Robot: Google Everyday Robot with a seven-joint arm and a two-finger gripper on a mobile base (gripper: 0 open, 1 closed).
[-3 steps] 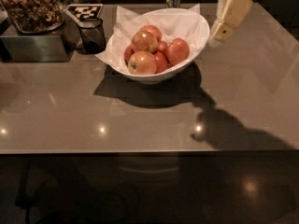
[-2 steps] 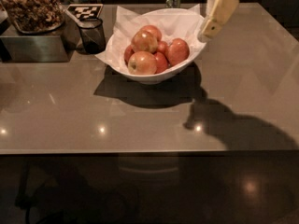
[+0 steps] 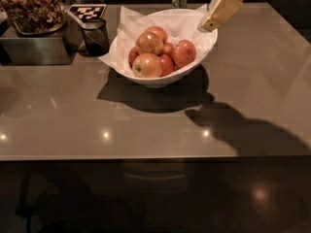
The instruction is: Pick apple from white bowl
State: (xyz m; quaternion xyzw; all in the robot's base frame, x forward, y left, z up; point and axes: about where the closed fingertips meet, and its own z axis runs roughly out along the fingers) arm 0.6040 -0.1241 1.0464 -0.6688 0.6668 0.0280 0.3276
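above the far right rim of the white bowl point(image 3: 160, 80), the gripper point(image 3: 221, 9) hangs in the air, tilted down toward the fruit and touching nothing that shows; whether it is spread or closed i cannot tell. the bowl sits on the brown table point(image 3: 146, 130), lined with crumpled white paper point(image 3: 127, 25), and holds a heap of apples. the apple point(image 3: 184, 53) that is wanted, the evenly red-orange one, lies on the right of the heap, nearest the gripper. a yellow-patched apple point(image 3: 147, 65) lies at the front and a paler apple point(image 3: 149, 42) sits on top. a small dark cup point(image 3: 95, 37) stands just beside the bowl's left edge

by my reading this is the approach step: no grasp is made yet and the apple rests in the bowl. the next move calls for a descent inward over the rim and the raised paper edge, with the gripper wide enough to straddle the round fruit, then a close across its widest part. the likely trouble is nudging the neighbouring apples or snagging the paper
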